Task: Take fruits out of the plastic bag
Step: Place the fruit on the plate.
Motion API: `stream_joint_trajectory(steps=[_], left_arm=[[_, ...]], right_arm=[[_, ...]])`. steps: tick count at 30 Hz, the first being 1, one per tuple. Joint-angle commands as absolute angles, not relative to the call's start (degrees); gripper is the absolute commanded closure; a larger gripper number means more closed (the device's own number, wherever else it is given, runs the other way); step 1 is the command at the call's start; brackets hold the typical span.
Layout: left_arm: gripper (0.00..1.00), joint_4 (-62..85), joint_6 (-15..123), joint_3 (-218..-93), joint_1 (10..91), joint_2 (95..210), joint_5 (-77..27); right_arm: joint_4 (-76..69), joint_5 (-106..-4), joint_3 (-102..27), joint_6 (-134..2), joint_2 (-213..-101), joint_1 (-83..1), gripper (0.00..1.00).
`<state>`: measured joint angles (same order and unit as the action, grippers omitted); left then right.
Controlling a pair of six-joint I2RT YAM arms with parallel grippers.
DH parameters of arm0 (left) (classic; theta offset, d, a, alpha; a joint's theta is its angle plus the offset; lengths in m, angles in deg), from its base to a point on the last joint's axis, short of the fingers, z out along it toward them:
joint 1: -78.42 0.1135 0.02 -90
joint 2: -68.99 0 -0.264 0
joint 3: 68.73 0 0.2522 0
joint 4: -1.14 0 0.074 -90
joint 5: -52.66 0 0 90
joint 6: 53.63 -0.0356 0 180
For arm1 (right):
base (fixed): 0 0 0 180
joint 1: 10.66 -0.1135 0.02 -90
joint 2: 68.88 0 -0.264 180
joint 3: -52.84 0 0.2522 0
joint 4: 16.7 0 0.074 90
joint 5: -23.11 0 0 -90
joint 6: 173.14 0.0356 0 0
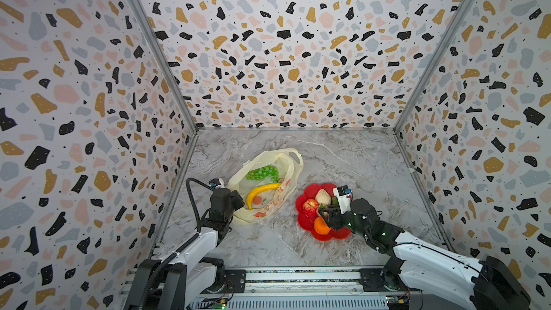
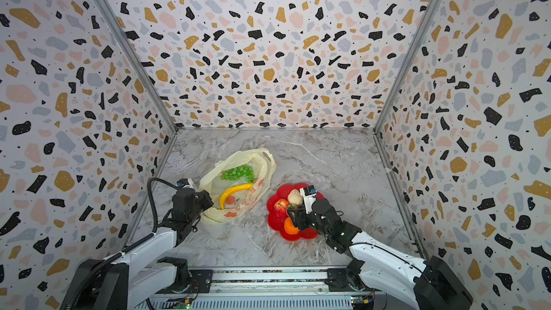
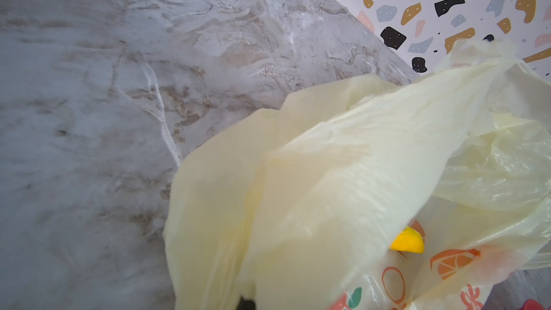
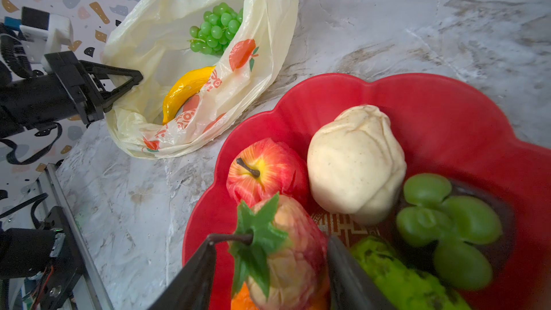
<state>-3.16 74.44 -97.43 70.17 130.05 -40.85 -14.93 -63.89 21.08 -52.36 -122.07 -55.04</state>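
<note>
Two fruits sit inside the plastic bag, which lies left of centre on the marble table: the yellow banana toward its near end and a green grape bunch farther in. Six are out on the red plate just right of the bag: red apple, beige pear-like piece, orange, green citrus, second grape bunch and strawberry. We see the strawberry between the jaws of the right gripper, which stand spread either side of it with a gap showing, so we judge it a coming pick-up, not a carry. The left gripper has its jaws pressed together, pinching the bag's near-left rim, mouth held up. We judge the task partly done; banana and grapes bagged.
</note>
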Motion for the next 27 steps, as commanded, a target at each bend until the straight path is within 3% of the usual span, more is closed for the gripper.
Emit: stream_joint_trajectory(steps=[1, 18, 27], left_arm=[[1.00, -4.79, 73.29, -96.98, 70.51, 129.46, -40.73], [1.00, -4.79, 73.29, -96.90, 70.49, 129.20, -40.68], [1.00, -4.69, 72.49, -97.16, 70.34, 128.32, -39.47]], right_arm=[[-13.39, -66.04, 20.61, -52.90, -121.02, -55.31, 0.41], [-9.14, -69.12, 17.95, -53.66, -120.06, -56.01, 0.44], [2.48, -74.01, 4.96, -53.98, -121.75, -58.56, 0.42]])
